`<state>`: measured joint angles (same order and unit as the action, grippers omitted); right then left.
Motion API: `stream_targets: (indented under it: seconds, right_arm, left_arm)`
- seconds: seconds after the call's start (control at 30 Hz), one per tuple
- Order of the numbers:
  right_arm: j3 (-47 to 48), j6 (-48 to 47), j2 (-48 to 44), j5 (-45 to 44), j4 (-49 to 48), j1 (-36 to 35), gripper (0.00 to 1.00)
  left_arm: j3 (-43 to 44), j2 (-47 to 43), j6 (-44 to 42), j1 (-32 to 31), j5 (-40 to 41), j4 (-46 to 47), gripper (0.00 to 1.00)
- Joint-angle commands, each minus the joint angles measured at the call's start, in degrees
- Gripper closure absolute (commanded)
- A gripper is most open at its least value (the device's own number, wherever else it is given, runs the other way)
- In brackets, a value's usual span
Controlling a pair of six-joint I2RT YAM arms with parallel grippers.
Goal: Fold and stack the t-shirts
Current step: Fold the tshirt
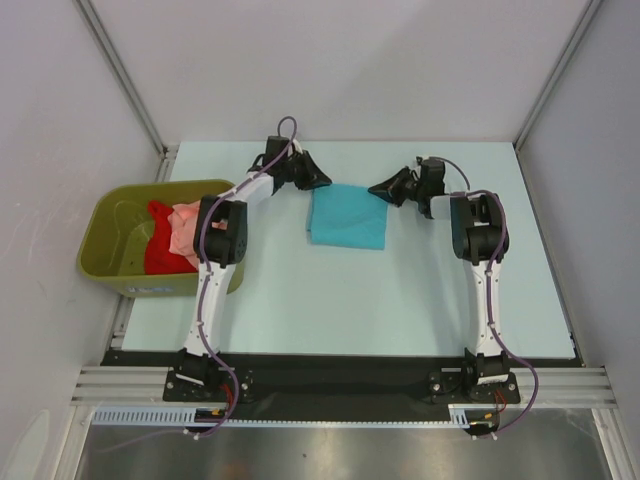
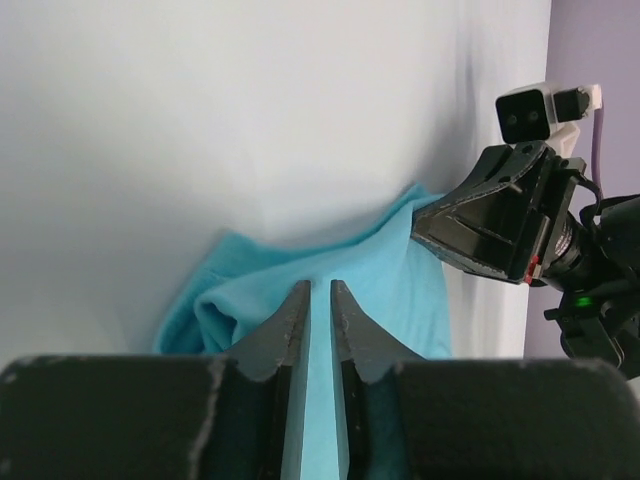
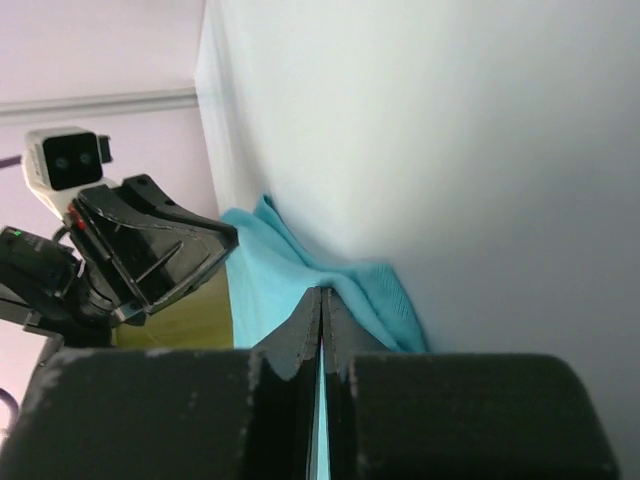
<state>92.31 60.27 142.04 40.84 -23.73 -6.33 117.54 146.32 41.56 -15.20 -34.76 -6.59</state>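
Down at the near edge the two arm bases sit side by side, and both arms reach forward over the pale table (image 1: 350, 300) to the turquoise t-shirt (image 1: 347, 218). It lies flat about mid-table as a neat rectangle with no sleeves showing, so it looks partly folded already.

Well off to the left of that shirt stands an olive-green tub (image 1: 110, 240). The salmon-pink t-shirt (image 1: 183, 228) and the red t-shirt (image 1: 160, 250) are heaped inside it, unfolded.

At the far-left corner of the turquoise shirt the left gripper (image 2: 320, 287) has its jaws drawn almost together, with cloth bunched up into the tips. It appears to be pinching that corner. At the far-right corner the right gripper (image 3: 321, 292) is clamped tight, with only a thin sliver of turquoise between its jaws.

I'd say the step in hand is another fold of this first shirt, with its far edge taken at both corners. The next move calls for the left gripper to let go and move to the shirt's near-left corner, while the right stays by the far-right corner. The far corners stay where they are on the table meanwhile.
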Motion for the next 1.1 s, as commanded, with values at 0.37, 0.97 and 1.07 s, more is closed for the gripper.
stream_targets:
  seconds: [0.37, 0.97, 1.07]
  right_arm:
    - [7.2, -2.6, -5.2, -0.9, 10.6, 1.2, 0.89]
    - [-4.5, -10.6, -15.7, 2.9, 16.9, -2.4, 0.83]
    - [-6.2, -9.0, -15.0, 3.0, 12.9, -2.0, 0.83]
  left_arm:
    - [-9.4, -16.2, -9.0, -2.9, -0.5, -6.1, 0.74]
    - [-38.1, -27.7, -11.9, -4.0, 3.2, -3.7, 0.82]
    - [-40.4, -29.4, -13.0, -4.0, 3.7, -4.0, 0.82]
